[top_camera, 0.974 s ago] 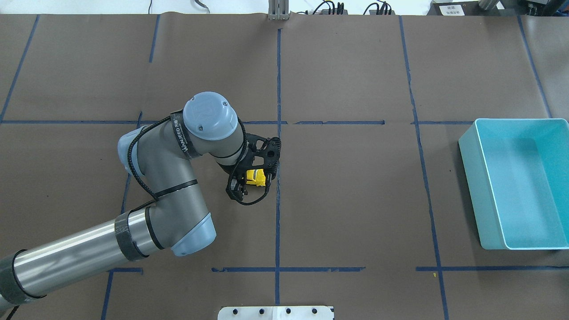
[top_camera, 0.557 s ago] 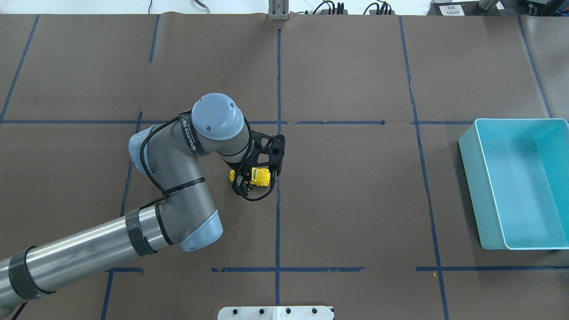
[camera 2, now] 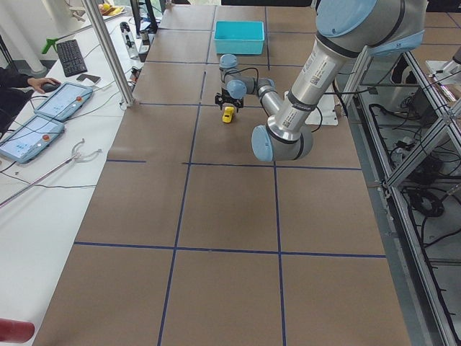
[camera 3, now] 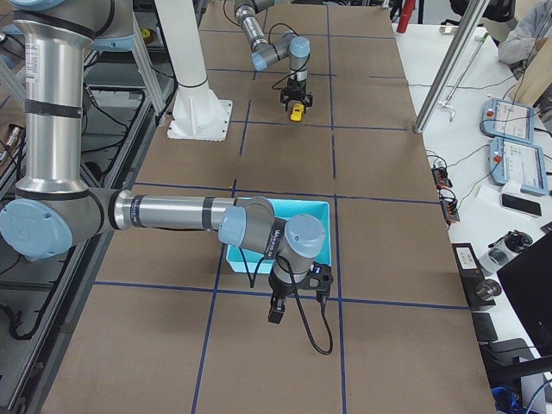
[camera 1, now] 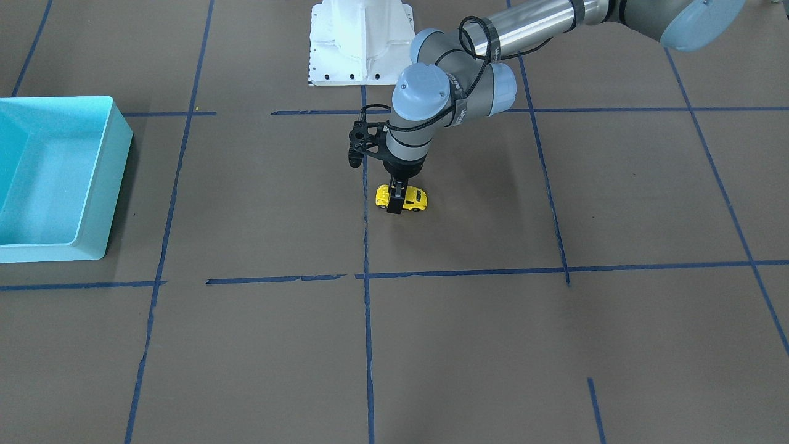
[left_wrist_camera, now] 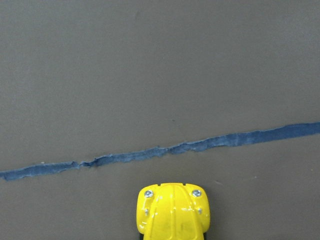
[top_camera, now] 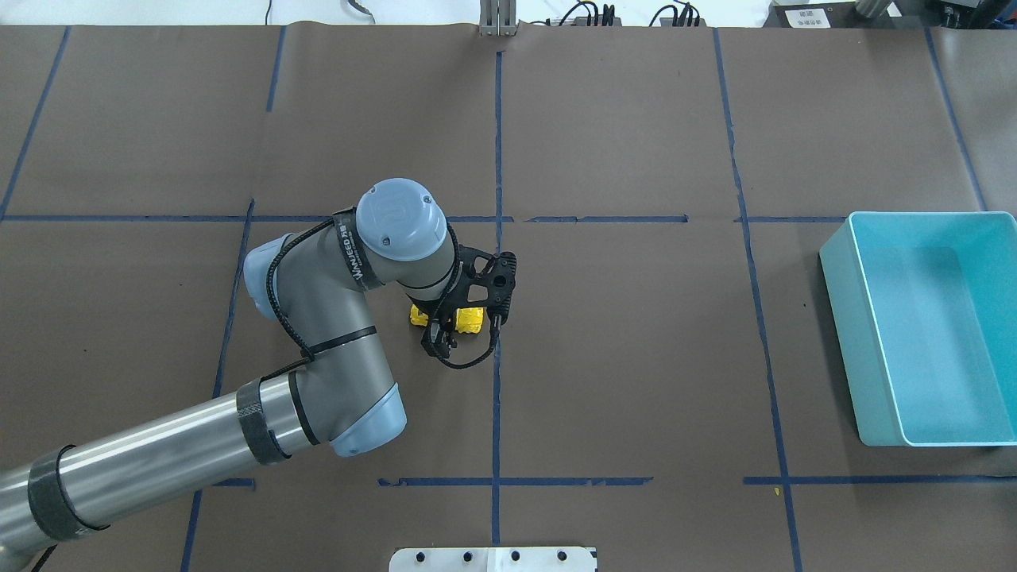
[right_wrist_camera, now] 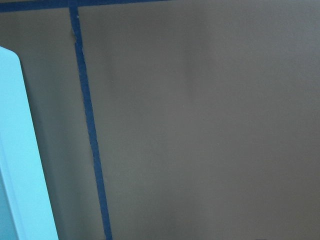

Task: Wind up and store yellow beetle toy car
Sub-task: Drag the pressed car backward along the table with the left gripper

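The yellow beetle toy car [camera 1: 414, 197] stands on its wheels on the brown table near the middle blue tape line. My left gripper [camera 1: 396, 202] points straight down and is open across the car's sides. From overhead the car [top_camera: 469, 318] shows on both sides of the black gripper [top_camera: 445, 322]. The left wrist view shows only the car's hood [left_wrist_camera: 173, 215] at the bottom edge. The turquoise bin [top_camera: 838, 318] stands empty at the table's right end. My right gripper [camera 3: 278, 312] hangs beside the bin [camera 3: 302, 210]; I cannot tell whether it is open or shut.
The white robot base [camera 1: 357, 43] stands at the table's near edge. Blue tape lines [top_camera: 496, 397] cross the brown paper. The right wrist view shows the bin's rim [right_wrist_camera: 15, 150] on its left. Operator tablets lie on a side bench [camera 2: 43, 115].
My left arm's wrist and elbow have shifted right and a little forward. More of the car's body now shows left of the finger. The car stays at about the same spot.
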`<state>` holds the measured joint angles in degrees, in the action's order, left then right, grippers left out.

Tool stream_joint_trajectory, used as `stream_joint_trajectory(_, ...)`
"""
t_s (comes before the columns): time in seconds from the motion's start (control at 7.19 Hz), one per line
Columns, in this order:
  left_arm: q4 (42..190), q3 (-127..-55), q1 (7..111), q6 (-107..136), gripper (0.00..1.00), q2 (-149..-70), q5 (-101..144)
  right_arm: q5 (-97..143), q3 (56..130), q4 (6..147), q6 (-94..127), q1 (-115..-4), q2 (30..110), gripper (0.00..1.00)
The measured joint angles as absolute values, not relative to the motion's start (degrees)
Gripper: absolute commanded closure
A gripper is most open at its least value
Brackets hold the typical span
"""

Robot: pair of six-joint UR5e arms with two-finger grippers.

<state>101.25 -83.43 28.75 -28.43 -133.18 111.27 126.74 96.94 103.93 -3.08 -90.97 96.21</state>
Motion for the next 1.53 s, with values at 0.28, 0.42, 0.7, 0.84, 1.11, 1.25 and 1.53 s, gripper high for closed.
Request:
stream_joint_trajectory(0.28, 101.2, -83.3, 28.4, -28.3, 0.41, -133.2, 111.3, 126.7, 96.9, 104.0, -3.1, -91.0, 96.2, 0.0)
stream_joint_trajectory(0.42, 101.3, -83.3, 28.4, -28.2, 0.68, -133.1, 111.3, 126.7, 96.9, 104.0, -3.1, -91.0, 96.2, 0.0)
stream_joint_trajectory(0.7, 103.2, -83.4, 28.8, -28.1, 0.99, -132.6, 111.3, 126.7, 96.9, 104.0, -3.1, -91.0, 96.2, 0.0)
stream_joint_trajectory(0.84, 104.2, -83.5, 29.5, -28.1, 1.0, -132.2, 111.4, 126.7, 96.9, 104.0, -3.1, -91.0, 96.2, 0.0)
stream_joint_trajectory(1.11, 104.9, -84.3, 30.8, -28.2, 1.0, -131.2, 111.8, 126.7, 96.9, 104.0, -3.1, -91.0, 96.2, 0.0)
stream_joint_trajectory(1.25, 105.2, -84.8, 31.1, -28.2, 1.0, -130.7, 111.9, 126.7, 96.9, 104.0, -3.1, -91.0, 96.2, 0.0)
stream_joint_trajectory(1.53, 107.1, -85.8, 31.6, -28.0, 1.0, -130.0, 111.9, 126.7, 96.9, 104.0, -3.1, -91.0, 96.2, 0.0)
